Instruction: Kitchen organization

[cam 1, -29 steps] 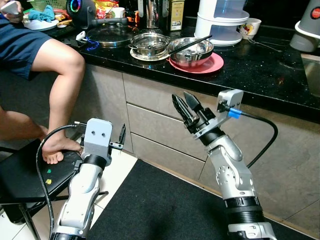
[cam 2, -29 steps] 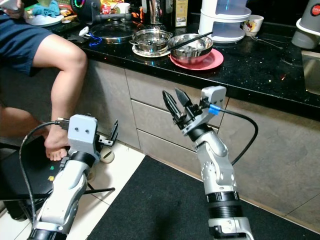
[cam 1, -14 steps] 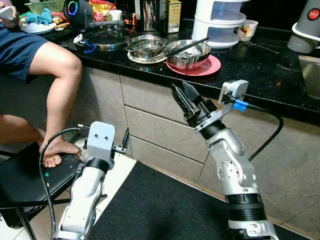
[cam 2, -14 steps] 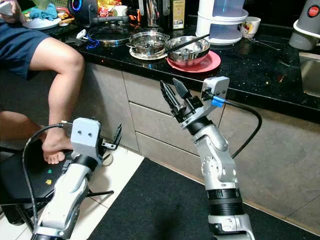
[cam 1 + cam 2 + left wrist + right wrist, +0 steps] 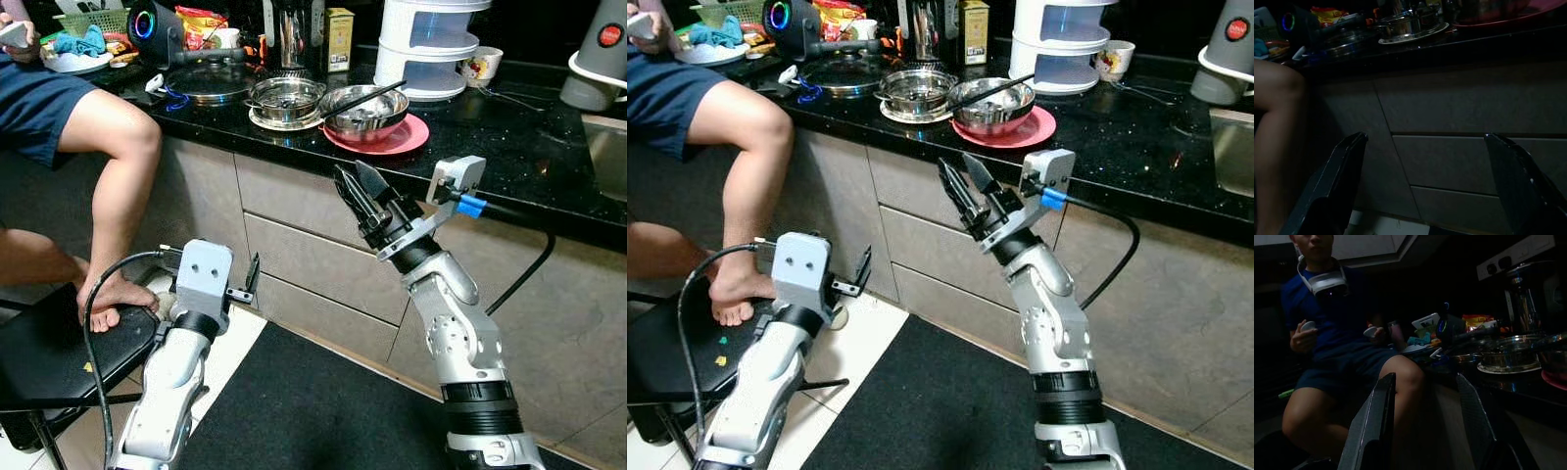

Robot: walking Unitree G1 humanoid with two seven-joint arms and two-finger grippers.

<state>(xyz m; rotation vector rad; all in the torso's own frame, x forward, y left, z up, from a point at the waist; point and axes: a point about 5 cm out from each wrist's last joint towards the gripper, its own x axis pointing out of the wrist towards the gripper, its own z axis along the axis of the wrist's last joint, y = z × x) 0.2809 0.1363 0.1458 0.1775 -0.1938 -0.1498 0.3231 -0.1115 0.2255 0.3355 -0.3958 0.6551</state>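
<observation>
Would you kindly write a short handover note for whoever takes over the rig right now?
Right gripper: raised in front of the drawers below the counter, fingers open, holding nothing.
Left gripper: near counter height, fingers open, holding nothing.
On the counter: steel bowl with a black utensil on a pink plate, a small steel pot beside it, a glass lid further left.
A person sits to the left.
Done: nothing picked up yet. Left: all the tidying.

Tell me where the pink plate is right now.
The pink plate sits on the black countertop ahead, under the steel bowl, just right of the small steel pot and beyond the raised right gripper.
</observation>
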